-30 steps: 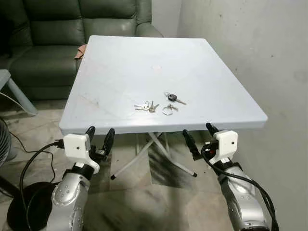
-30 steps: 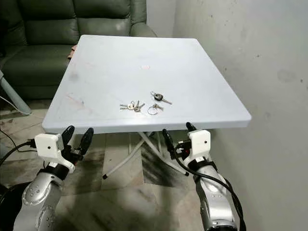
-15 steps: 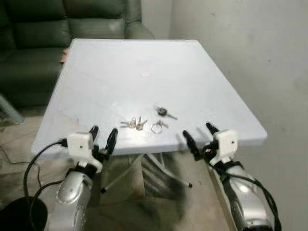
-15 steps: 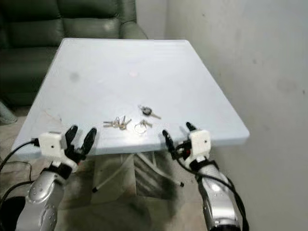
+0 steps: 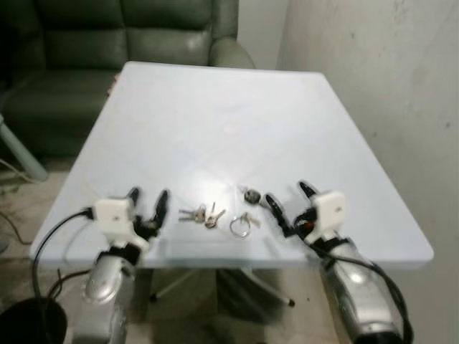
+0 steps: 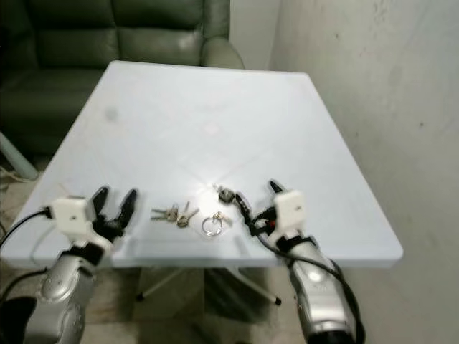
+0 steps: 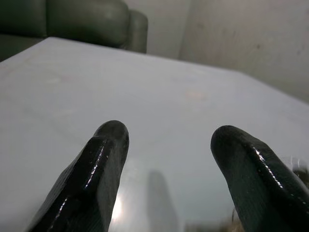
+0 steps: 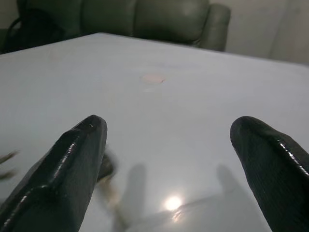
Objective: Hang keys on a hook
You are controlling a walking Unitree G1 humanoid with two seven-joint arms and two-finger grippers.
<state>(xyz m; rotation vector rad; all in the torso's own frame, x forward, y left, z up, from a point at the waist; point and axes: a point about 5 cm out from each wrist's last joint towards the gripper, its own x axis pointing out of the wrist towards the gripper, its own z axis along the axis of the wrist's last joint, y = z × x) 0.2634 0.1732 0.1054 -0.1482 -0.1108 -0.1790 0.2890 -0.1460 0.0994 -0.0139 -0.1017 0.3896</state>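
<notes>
Since nothing is picked up yet, the job right now looks like lining up a grab on the keys. Three lots lie on the white table (image 5: 215,107) near its front edge: a small bunch of keys (image 5: 201,214), a loose key ring (image 5: 240,226) just beside it, and a black-headed key (image 5: 252,196) a bit further back. The right gripper (image 5: 285,205) sits low over the table just beside the black-headed key, fingers spread wide apart. The left gripper (image 5: 145,206) hovers near the bunch of keys, fingers also apart, holding nothing.

My take: go for the ring or the key head rather than the flat blades, since flat metal on a smooth glossy top will probably skate away if nudged. Come down with one finger on each side and close slowly. The right gripper looks best placed for the black-headed key.

No hook is anywhere in these shots, so I'd guess it still needs finding after the pickup.

Room-wise: a dark green sofa (image 5: 86,43) stands behind the table, a scuffed pale wall (image 5: 387,86) runs along the right, and there's a tiled floor (image 5: 29,186) below.
</notes>
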